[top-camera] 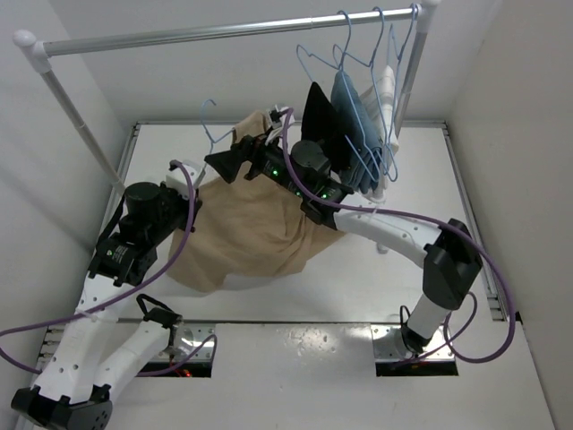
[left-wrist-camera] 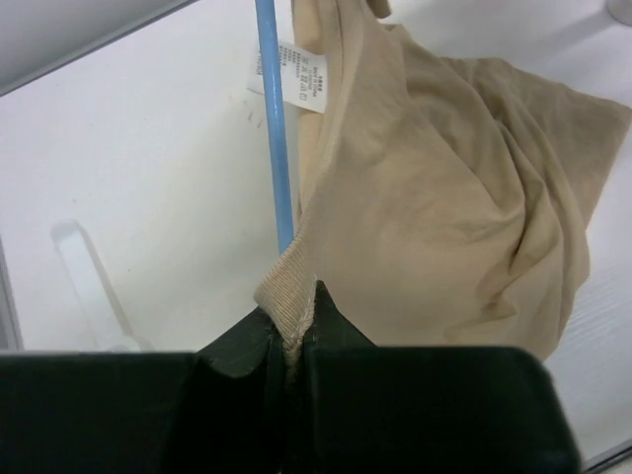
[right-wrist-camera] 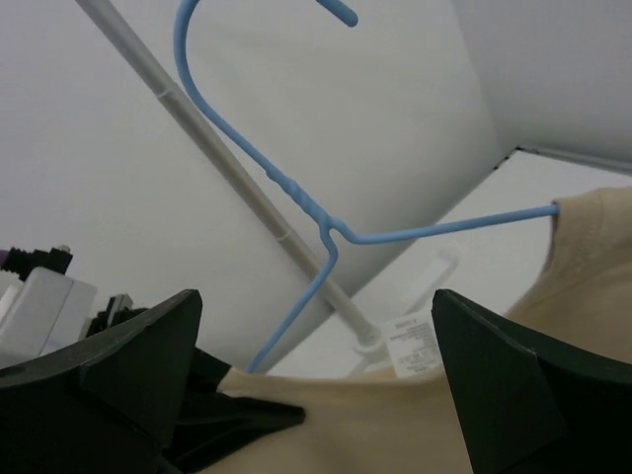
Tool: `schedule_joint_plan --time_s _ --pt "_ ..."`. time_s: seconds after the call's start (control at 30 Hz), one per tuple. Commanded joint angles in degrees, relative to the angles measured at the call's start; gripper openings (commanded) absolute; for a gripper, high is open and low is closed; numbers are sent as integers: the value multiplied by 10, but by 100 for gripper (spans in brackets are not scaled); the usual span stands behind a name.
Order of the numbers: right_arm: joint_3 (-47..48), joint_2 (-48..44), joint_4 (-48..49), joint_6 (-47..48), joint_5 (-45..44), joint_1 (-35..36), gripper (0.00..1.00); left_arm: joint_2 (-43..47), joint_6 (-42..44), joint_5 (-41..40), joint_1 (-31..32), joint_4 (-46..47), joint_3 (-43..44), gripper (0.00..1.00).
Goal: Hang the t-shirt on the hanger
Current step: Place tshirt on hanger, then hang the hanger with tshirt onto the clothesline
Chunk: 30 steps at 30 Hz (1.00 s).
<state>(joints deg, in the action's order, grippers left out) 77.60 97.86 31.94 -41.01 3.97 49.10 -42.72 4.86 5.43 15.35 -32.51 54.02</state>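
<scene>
1. While the left gripper (left-wrist-camera: pixel 291 336) sits pinched nearly shut, its jaws bite the ribbed collar (left-wrist-camera: pixel 284 296) of the t-shirt (left-wrist-camera: pixel 444 197), with the cloth squeezed right between the fingers.
2. Over to the right gripper (right-wrist-camera: pixel 316 301): jaws flung wide and nothing between them, poised just above the tan neckline.
3. The hanger (right-wrist-camera: pixel 296 193) is hook up. One blue wire arm runs into the collar on the right, and the other drops behind the cloth.
4. From above, the t-shirt is lifted by its neck between the two arms, and its body drapes down onto the white table (top-camera: pixel 376 296).
5. A white care label (right-wrist-camera: pixel 410 346) shows inside the neck, just beside the blue wire.
6. Behind, on the rail (top-camera: pixel 224 34), other blue hangers carry a black garment (top-camera: pixel 320 112), a blue garment (top-camera: pixel 351 112) and a white one (top-camera: pixel 387 85).
</scene>
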Motion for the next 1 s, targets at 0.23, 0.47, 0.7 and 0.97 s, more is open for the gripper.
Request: schedule_joint_plan --time_s 0.23,0.47,0.7,0.97 --pt "-61 -127 -76 131 -37 7 100 12 47 -119 -33 2 131 0" --pt "-94 -149 -81 152 -55 7 100 51 88 -129 -68 -6 198 0" --pt "-83 -138 -81 157 -44 7 100 50 88 -162 -81 -6 250 0" --pt "-77 -133 -76 157 -34 7 100 -31 77 -204 -86 -42 317 0"
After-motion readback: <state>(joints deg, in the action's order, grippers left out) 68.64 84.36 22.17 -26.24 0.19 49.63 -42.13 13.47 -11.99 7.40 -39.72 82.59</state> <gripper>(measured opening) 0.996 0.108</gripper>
